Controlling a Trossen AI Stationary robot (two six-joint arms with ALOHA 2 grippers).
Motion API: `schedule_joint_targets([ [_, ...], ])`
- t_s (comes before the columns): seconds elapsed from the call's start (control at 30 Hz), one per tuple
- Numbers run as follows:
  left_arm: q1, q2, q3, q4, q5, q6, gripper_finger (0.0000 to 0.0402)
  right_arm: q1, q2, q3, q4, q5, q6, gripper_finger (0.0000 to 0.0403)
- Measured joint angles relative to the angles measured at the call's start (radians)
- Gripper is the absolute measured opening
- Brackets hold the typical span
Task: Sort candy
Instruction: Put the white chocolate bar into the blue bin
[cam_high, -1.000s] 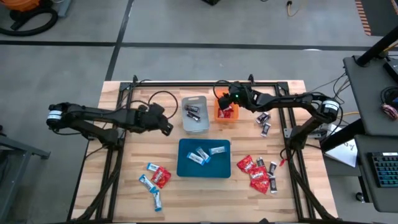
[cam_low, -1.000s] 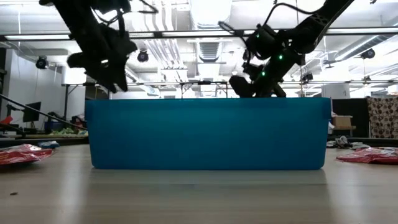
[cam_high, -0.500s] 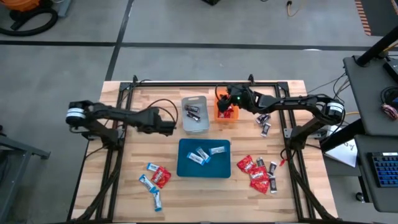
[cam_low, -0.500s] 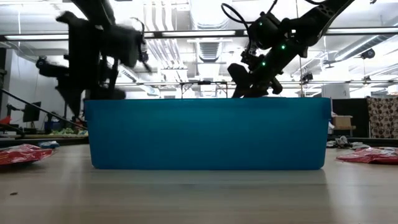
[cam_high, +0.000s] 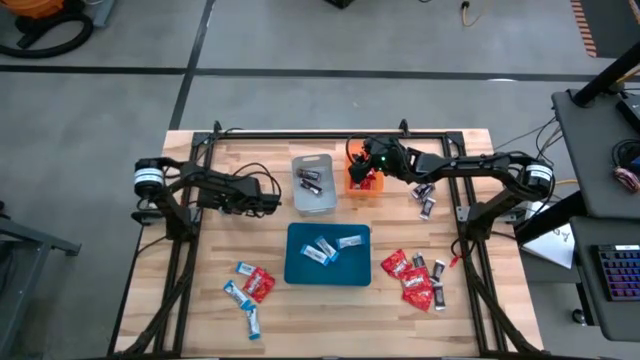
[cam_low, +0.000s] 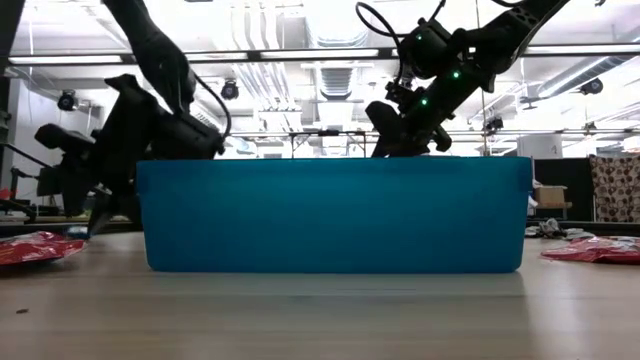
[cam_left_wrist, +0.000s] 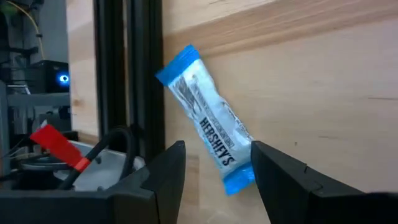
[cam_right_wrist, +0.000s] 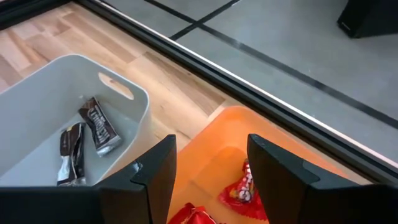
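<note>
Wooden table (cam_high: 210, 270) carrying all three trays, blue tray (cam_high: 327, 254) as landmark. Inside it, several blue-and-white bars (cam_high: 321, 250). Behind it, grey tray (cam_high: 313, 184) with dark mini bars (cam_right_wrist: 99, 126), beside orange tray (cam_high: 363, 180) with red packets (cam_right_wrist: 244, 190). Left and right of it, loose candy (cam_high: 411, 277) on bare wood. Behind-left, left gripper (cam_high: 272, 200) low, fingers spread, gripping nothing, a blue-and-white bar (cam_left_wrist: 206, 129) ahead. Over orange tray, right gripper (cam_high: 362, 166), fingers parted, empty.

Candy (cam_high: 412, 280) scattered on table; some sorted in trays
</note>
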Motion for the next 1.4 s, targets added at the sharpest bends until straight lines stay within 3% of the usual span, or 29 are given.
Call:
schedule_joint_targets([
  [0.43, 0.027, -0.003, -0.078, 0.133, -0.033, 0.047, 0.0153, 0.000, 0.000, 0.000, 0.001, 0.000, -0.006, 0.0187],
  [0.73, 0.029, -0.002, -0.062, 0.136, -0.040, 0.053, 0.0033, 0.006, 0.000, 0.000, 0.001, 0.000, -0.013, 0.0187],
  [0.83, 0.024, -0.002, -0.052, 0.133, -0.053, 0.053, 0.0009, 0.011, 0.001, 0.000, 0.000, 0.000, -0.014, 0.0187],
  [1.13, -0.026, -0.034, 0.043, 0.075, -0.117, 0.101, 0.0008, 0.026, 0.001, 0.000, 0.000, 0.000, -0.030, 0.0187],
  [1.4, -0.134, -0.195, 0.106, 0.068, -0.254, 0.186, 0.0007, 0.063, -0.006, 0.000, 0.005, -0.002, -0.065, 0.0187],
])
